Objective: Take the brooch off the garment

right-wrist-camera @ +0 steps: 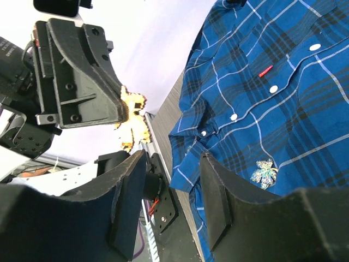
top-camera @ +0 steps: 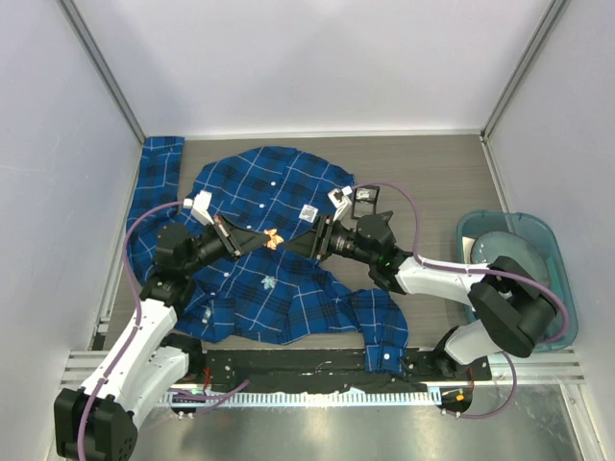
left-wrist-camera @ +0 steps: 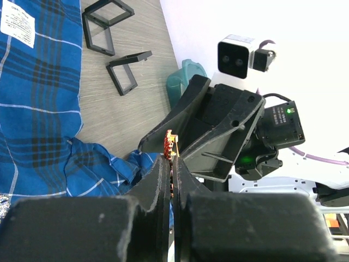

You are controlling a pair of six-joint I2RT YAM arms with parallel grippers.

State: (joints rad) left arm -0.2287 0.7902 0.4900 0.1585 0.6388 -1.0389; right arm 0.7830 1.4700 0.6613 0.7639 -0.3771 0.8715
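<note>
The orange brooch (top-camera: 272, 239) is clamped between the left fingers (left-wrist-camera: 158, 183) above the middle of the shirt (top-camera: 259, 187), seemingly free of the cloth, while the right fingers (right-wrist-camera: 128, 191) stand apart over the same spot, holding nothing. We judge the removal nearly done: next the right fingers must close on the brooch and the left let go. A leaf-shaped pin (right-wrist-camera: 265, 173) sits on the shirt, black frames (left-wrist-camera: 131, 58) lie just off its edge, a teal bin (top-camera: 538, 223) well beyond.
</note>
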